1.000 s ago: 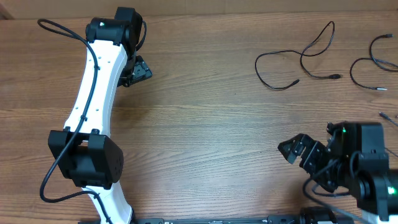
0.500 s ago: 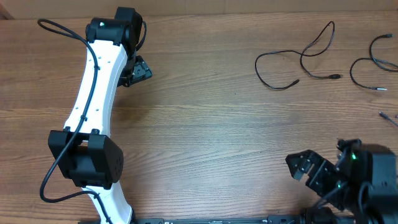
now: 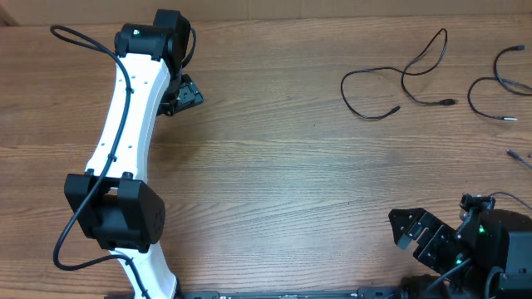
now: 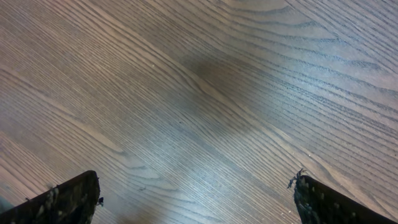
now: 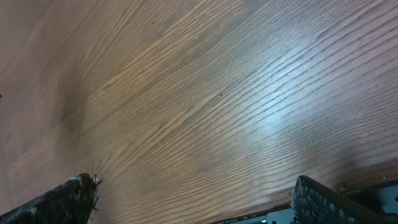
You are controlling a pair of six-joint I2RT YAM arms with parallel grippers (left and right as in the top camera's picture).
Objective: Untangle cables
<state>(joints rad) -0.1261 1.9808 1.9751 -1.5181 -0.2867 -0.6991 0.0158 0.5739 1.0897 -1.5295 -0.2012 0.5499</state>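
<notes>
Both sets of jaws stand wide apart and hold nothing. Left gripper (image 3: 184, 93) sits at upper left of the overhead frame, and its wrist view shows only bare wood between the fingertips (image 4: 73, 198). Right gripper (image 3: 406, 230) is tucked at lower right, with wood grain and a black metal edge in its wrist view.

Cables (image 3: 391, 83) lie in the upper right of the overhead frame as loose curls, well apart from both grippers. One long cord loops up toward the top edge. Another curl (image 3: 486, 95) lies nearer the right edge, and a short plug end (image 3: 517, 154) sits below it. They look mostly separated. Can't tell whether the crossing in the long loop is one cord over itself or two cords.

Risks, as I judge them:
- Cords are thin and flat on the table (image 3: 274, 166), so a pinch may miss or scrape the wood.
- Dragging one curl sideways could sweep it into its neighbour and re-tangle them.
- Cords running off the right edge of the frame may slide out of reach.
- Left gripper is far off, so it can't help quickly.
</notes>
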